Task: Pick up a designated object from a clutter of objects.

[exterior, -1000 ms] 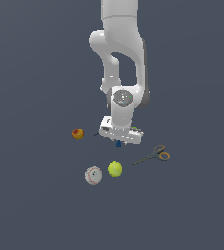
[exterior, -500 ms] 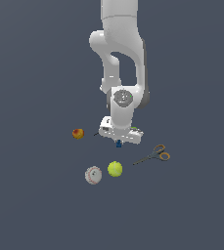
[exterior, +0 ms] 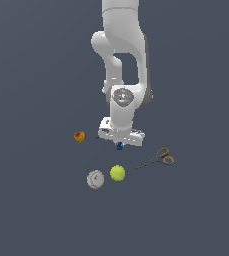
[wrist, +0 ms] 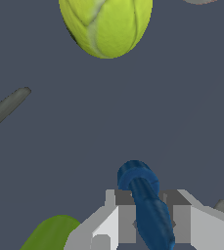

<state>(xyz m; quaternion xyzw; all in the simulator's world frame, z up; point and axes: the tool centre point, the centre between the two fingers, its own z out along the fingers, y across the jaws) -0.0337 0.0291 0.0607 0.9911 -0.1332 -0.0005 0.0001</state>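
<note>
1. Blue piece (wrist: 145, 205) — tiny, dark blue. In the wrist view it sits between the two grey fingers (wrist: 125, 215), which stand close against its sides. Contact looks made on both flanks, but the pads themselves are hidden, so a firm clamp is a judgement, not a sighting.
2. Gripper (exterior: 119, 142) — low over the floor in the exterior view, with the piece showing as a blue speck (exterior: 119, 146) just beneath the hand. Jaws nearly closed, the gap filled by the piece alone.
3. Whether the piece is off the floor cannot be told; no clear gap or shadow shows under it.
4. Green cup (wrist: 52, 234) — just beside the fingers in the wrist view, apart from the piece. In the exterior view the hand hides it.
5. Tennis ball (exterior: 117, 173) — near, in front of the gripper, not touching. Baseball (exterior: 95, 179) just beside it, toward the exterior view's left.
6. Scissors (exterior: 157, 158) — on the exterior view's right, clear of the hand. Apple (exterior: 79, 136) farther off on the left.
7. Progress, as judged: reach and descent done, grasp made or nearly so. Left to do: lift the piece clear of the clutter without dragging the cup.
</note>
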